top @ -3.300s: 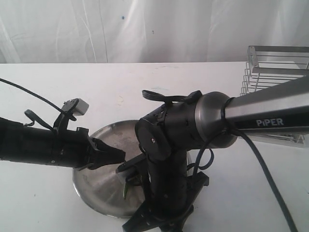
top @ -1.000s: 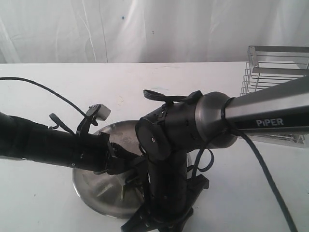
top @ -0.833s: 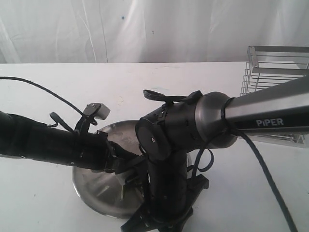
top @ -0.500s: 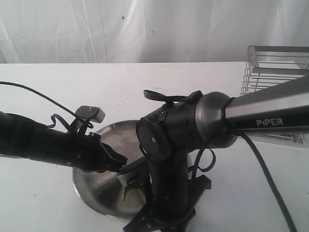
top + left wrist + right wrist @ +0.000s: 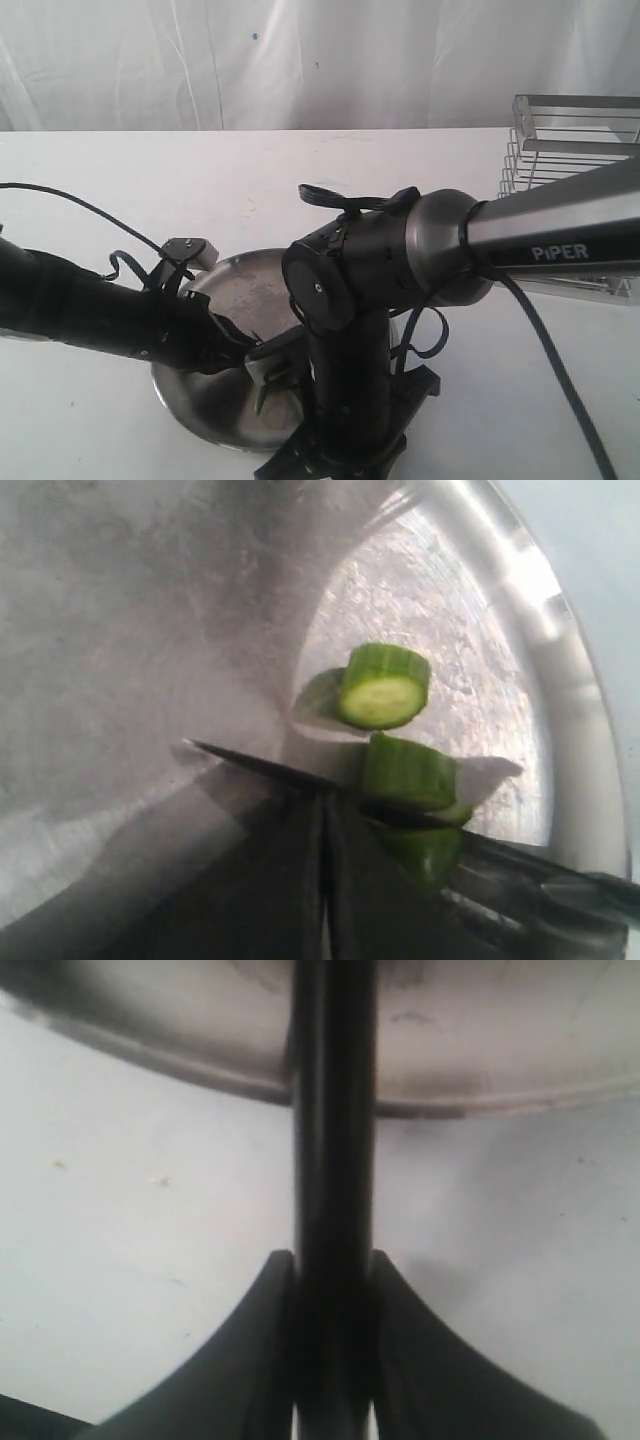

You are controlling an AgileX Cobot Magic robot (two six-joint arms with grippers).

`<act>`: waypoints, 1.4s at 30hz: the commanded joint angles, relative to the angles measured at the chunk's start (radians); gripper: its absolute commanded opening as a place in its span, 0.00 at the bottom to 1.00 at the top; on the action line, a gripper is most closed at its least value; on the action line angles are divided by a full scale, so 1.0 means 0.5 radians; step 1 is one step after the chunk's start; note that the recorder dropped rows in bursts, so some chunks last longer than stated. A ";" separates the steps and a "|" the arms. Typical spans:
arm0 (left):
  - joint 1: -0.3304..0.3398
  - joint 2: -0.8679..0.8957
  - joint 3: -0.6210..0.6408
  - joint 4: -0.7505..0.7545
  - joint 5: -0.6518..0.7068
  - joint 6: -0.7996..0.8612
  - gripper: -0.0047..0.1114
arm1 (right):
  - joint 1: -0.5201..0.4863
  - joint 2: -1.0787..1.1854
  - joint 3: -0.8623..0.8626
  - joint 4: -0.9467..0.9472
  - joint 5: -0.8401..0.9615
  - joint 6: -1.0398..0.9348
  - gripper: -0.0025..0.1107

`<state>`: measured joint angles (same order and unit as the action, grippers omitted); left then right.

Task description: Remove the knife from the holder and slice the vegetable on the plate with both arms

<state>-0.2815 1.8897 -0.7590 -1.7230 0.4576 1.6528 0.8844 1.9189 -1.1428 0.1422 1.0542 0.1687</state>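
On the plate [image 5: 560, 730], the right tool [image 5: 335, 1360] clamps the knife [image 5: 335, 1160] across the vegetable [image 5: 405, 770]; left tool [image 5: 322, 880] closed.

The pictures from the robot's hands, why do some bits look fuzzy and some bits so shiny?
In the left wrist view, the cut vegetable is fairly sharp, the gripper fingers close to the lens are a dark blur, and the plate rim glares white. In the right wrist view, the knife handle and fingers are soft, dark shapes.
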 commanded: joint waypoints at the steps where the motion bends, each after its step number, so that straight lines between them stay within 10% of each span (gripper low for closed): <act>1: -0.017 -0.187 0.026 -0.043 0.052 -0.070 0.04 | 0.003 -0.013 0.007 0.000 0.107 -0.030 0.02; 22: -0.017 -1.165 0.158 -0.043 -1.034 -0.335 0.04 | 0.003 -0.060 0.007 0.172 -0.379 -0.062 0.02; 42: -0.017 -1.493 0.467 -0.043 -1.004 -0.309 0.04 | -0.217 -0.087 -0.137 0.167 -0.566 -0.233 0.11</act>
<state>-0.2862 1.1533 -0.5315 -1.7230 -0.0644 1.4989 0.7811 1.8788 -1.2036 0.2079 0.8445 0.0757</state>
